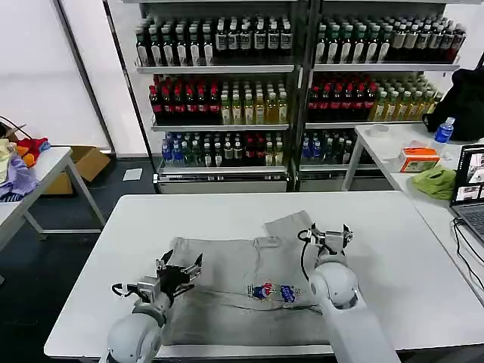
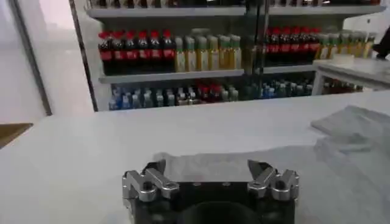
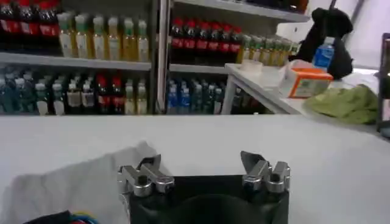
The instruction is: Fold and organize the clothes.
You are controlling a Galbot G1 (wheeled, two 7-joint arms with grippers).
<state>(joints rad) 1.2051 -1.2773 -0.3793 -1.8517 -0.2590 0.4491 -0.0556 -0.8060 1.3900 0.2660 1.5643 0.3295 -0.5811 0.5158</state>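
Head view: one light grey shirt (image 1: 242, 291) lies spread flat on the white counter (image 1: 393, 249), chest print facing up. Left gripper (image 1: 179, 268) hovers over the shirt's left edge, jaws spread. Right gripper (image 1: 327, 236) sits at the shirt's right sleeve, jaws spread, apparently holding nothing.
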